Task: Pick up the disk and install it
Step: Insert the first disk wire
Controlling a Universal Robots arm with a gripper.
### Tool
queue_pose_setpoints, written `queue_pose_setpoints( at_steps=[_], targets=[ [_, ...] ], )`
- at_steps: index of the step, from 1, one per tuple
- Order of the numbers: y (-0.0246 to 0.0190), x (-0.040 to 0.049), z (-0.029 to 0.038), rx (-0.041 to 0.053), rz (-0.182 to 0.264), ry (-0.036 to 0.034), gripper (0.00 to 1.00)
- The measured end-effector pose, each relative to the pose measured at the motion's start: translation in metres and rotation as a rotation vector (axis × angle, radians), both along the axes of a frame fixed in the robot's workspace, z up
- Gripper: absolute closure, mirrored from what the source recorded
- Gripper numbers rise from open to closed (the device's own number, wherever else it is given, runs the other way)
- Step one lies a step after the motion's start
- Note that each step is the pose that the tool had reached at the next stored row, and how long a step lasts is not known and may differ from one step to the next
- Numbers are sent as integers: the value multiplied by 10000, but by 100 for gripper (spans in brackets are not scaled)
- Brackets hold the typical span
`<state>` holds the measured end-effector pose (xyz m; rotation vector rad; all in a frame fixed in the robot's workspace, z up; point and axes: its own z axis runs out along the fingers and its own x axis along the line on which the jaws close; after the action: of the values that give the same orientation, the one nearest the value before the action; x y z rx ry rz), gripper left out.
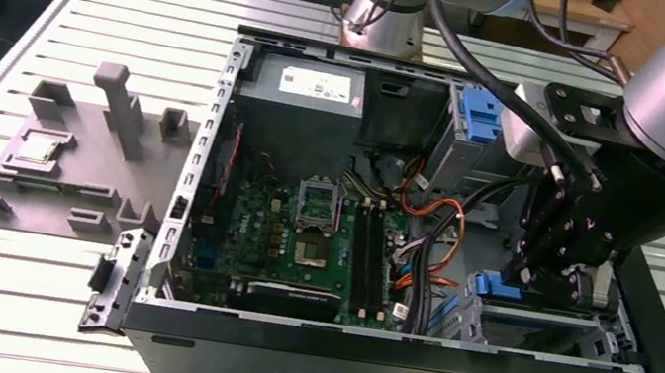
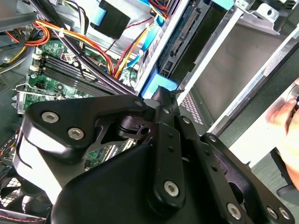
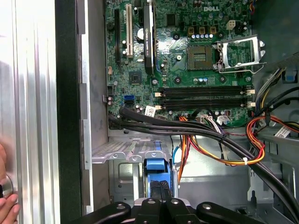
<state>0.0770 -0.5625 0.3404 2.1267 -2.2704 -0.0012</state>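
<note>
The disk [image 1: 537, 329] stands on edge in the drive bay at the front corner of the open computer case, on the exterior view's right. Its dark upper edge shows, with a blue rail end [image 1: 497, 285] facing the motherboard. My gripper [image 1: 529, 278] hangs over that end of the bay. Both wrist views show the fingers pressed together with no gap: the gripper [image 3: 161, 186] is shut, its tips [image 2: 161, 93] right at the blue rail end [image 3: 155, 167] [image 2: 161, 81]. Nothing shows between the fingers. Whether the tips touch the rail I cannot tell.
Orange, black and blue cables [image 1: 432, 232] run beside the bay. The motherboard [image 1: 298, 231] fills the case floor, with a grey power-supply box [image 1: 304, 92] and a blue bracket [image 1: 475, 114] behind. A grey fixture [image 1: 70, 155] sits on the table. A person's hand [image 2: 285, 116] rests outside the case wall.
</note>
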Motion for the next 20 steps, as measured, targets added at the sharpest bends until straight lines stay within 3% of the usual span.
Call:
queue_pose_setpoints(
  at_steps=[4,20],
  targets=[
    [0,0,20,-3,0,0,90],
    [0,0,216,-8,0,0,90]
  ],
)
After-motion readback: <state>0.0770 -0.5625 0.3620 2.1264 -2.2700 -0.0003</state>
